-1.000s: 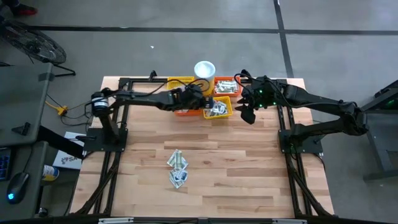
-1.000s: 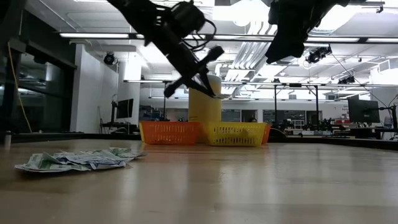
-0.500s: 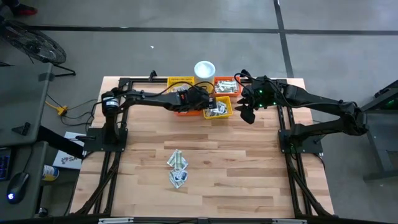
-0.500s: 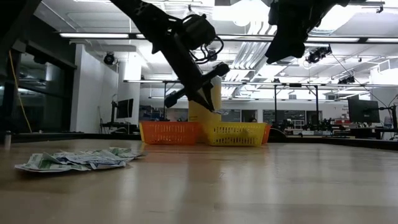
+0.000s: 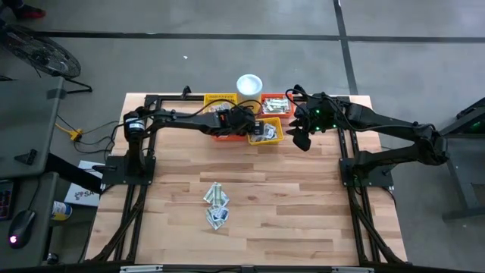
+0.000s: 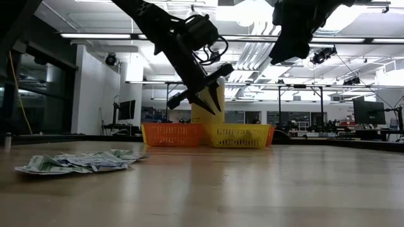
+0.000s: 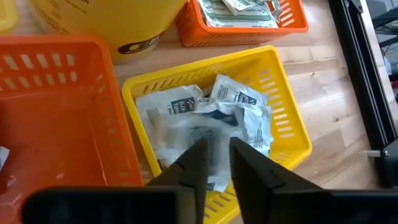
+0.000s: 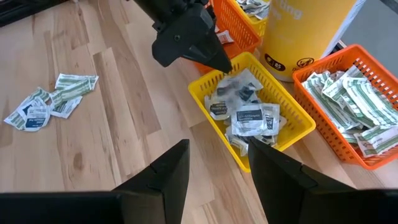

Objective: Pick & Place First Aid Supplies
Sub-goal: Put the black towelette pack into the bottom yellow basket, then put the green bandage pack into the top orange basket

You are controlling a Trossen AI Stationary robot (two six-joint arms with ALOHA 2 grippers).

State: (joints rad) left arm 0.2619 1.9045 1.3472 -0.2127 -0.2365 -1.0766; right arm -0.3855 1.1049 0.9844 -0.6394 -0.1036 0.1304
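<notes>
My left gripper [image 7: 214, 146] hangs open just above the yellow basket [image 7: 292, 124], which holds a heap of white and grey sachets [image 7: 239, 109]. A blurred white packet [image 7: 205, 134] lies right under its fingertips, and I see nothing between the fingers. The low view shows the two fingers [image 6: 213, 101] apart above the basket [image 6: 243, 135]. My right gripper [image 5: 301, 140] stays open in the air to the right of the same basket [image 5: 265, 131]. Several more sachets [image 5: 217, 206] lie loose on the table's middle.
An orange basket [image 7: 56, 124] stands against the yellow one's left side. Another orange basket [image 8: 348, 99] full of green-white sachets stands behind the yellow one. A yellow-walled cup [image 8: 305, 31] and a yellow basket [image 5: 220, 99] stand at the far edge. Bare wood lies between the baskets and the loose sachets.
My left gripper has come down and a little toward the table's right edge, over the yellow basket. It then stopped there and opened its fingers. My right arm has kept still.
</notes>
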